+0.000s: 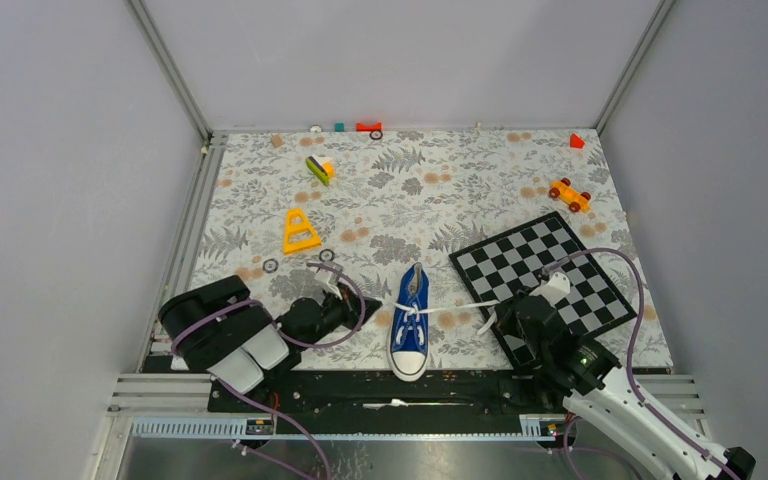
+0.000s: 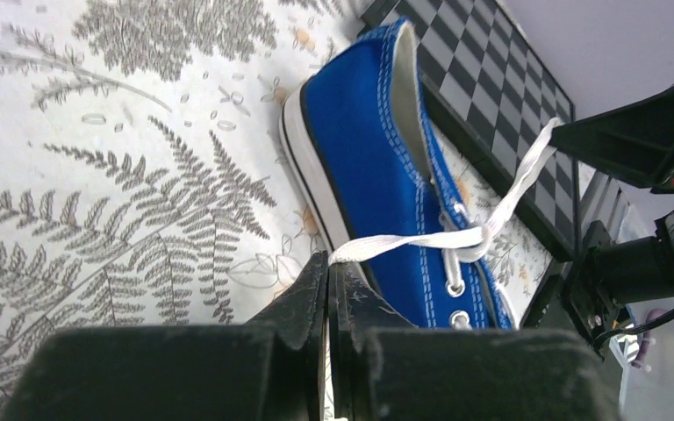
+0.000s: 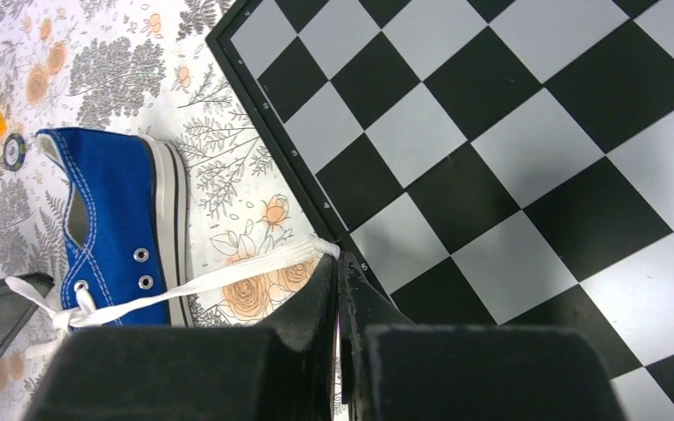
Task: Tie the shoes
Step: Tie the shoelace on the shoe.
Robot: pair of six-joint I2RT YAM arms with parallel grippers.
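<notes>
At the left, the left end effector (image 1: 368, 305) lies low on the floral worktop (image 1: 440, 200), its fingers pressed together on the end of one white lace (image 2: 404, 241). Just to its right, the blue canvas sneaker (image 1: 410, 322) stands near the worktop's near edge between the two arms, with its white toe cap (image 1: 407, 368) toward the arm bases and its heel pointing away. The laces cross atop the sneaker, and the other lace (image 1: 460, 306) runs taut rightward to the right end effector (image 1: 495, 318), which is clamped partway along it at the near-left edge of the chessboard (image 1: 560, 262).
</notes>
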